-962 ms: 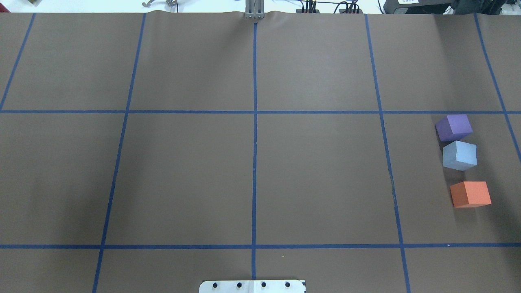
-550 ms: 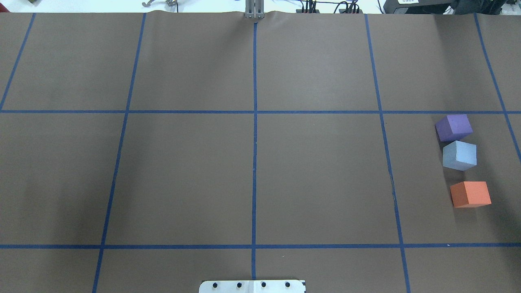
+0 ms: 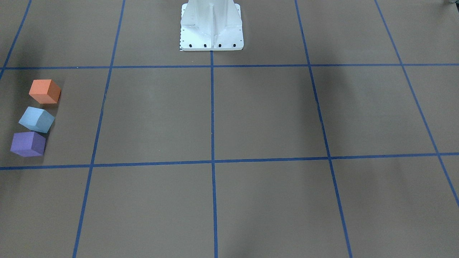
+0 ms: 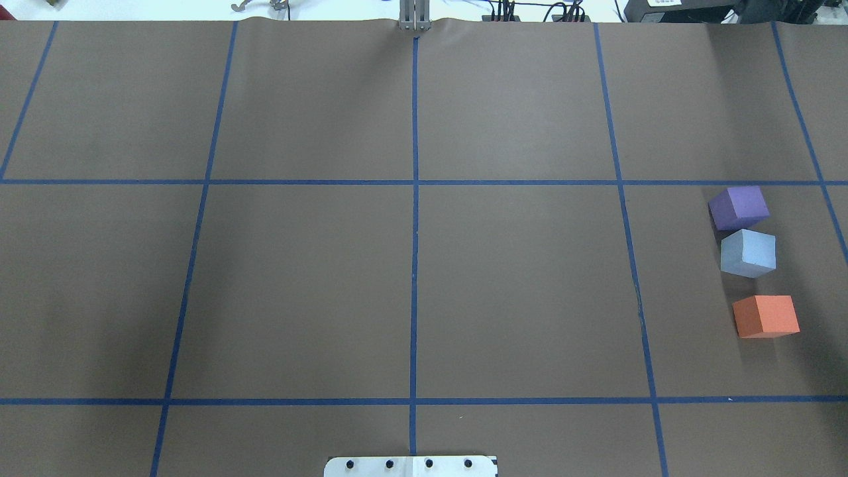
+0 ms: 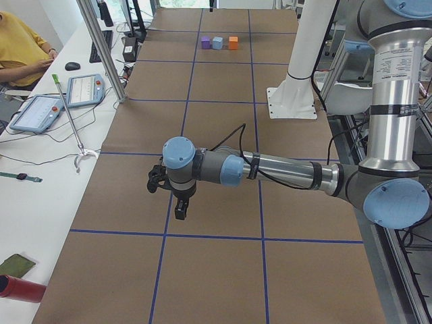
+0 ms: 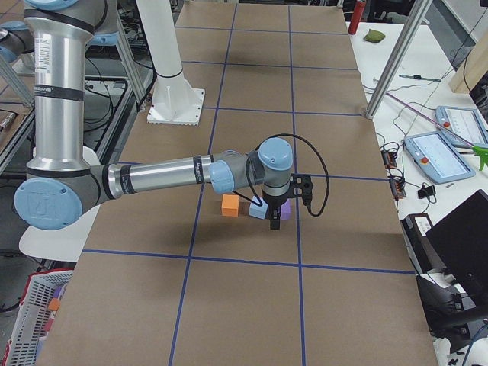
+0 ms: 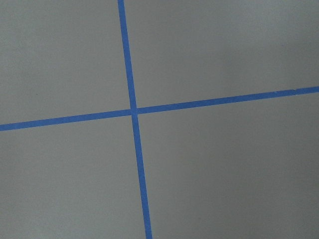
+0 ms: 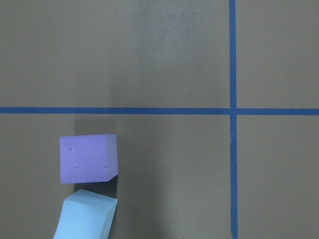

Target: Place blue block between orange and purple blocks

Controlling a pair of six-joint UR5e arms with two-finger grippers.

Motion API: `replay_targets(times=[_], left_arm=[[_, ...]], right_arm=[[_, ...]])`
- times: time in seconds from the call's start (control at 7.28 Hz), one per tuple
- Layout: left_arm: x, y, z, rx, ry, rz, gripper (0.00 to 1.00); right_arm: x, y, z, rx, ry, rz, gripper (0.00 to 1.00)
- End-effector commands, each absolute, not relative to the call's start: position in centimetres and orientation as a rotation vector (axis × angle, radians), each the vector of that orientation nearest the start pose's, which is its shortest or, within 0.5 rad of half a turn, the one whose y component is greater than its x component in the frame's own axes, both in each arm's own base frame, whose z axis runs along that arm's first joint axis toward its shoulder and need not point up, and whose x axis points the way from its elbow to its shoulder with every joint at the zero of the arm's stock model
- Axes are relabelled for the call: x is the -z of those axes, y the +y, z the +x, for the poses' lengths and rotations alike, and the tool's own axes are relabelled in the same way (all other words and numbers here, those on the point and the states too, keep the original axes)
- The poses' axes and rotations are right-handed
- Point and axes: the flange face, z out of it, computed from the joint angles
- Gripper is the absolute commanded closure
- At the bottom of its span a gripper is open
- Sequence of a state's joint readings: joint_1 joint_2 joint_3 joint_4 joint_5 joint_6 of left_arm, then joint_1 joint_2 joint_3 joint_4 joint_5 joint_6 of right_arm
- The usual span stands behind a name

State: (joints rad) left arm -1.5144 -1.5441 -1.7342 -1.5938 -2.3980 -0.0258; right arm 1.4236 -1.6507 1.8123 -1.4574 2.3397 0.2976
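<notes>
Three foam blocks lie in a row at the table's right side in the overhead view: purple block [image 4: 739, 207] farthest, blue block [image 4: 747, 252] in the middle and turned a little, orange block [image 4: 765, 316] nearest. The blue block sits close against the purple one, with a gap to the orange. The right wrist view shows the purple block [image 8: 88, 159] and the blue block [image 8: 85, 215] from above. My right gripper [image 6: 273, 221] hangs above the blocks in the exterior right view. My left gripper [image 5: 179, 210] hovers over a tape crossing far from them. I cannot tell whether either gripper is open or shut.
Blue tape lines divide the brown table cover into squares. The robot's white base plate [image 4: 411, 466] sits at the near middle edge. An operator [image 5: 20, 47], tablets [image 5: 84, 89] and a metal frame post [image 5: 101, 50] stand along the far side.
</notes>
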Motion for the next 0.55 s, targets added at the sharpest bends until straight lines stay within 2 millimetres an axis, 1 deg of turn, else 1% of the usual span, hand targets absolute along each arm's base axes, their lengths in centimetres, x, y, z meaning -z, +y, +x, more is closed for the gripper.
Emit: replay_targets(times=[0.0,0.14,0.27,0.41], left_arm=[[-58.3,-48.9,-3.2,-0.098,0.838,0.119,0.00],[-58.1,-49.0,-3.2,-0.100,0.840,0.123,0.00],[-57.1,-48.6,-3.1,-0.107,0.866,0.137,0.00],[-56.3,-48.7,-2.7,-0.119,0.895,0.143,0.00]], right_arm=[[-56.4,-47.2,-0.6,-0.034,-0.810,0.087,0.00],[-56.3,-47.0,-0.5,-0.033,-0.816,0.088,0.00],[-56.3,-46.9,-0.5,-0.033,-0.817,0.086,0.00],[-57.0,-46.6,-0.6,-0.038,-0.830,0.065,0.00]])
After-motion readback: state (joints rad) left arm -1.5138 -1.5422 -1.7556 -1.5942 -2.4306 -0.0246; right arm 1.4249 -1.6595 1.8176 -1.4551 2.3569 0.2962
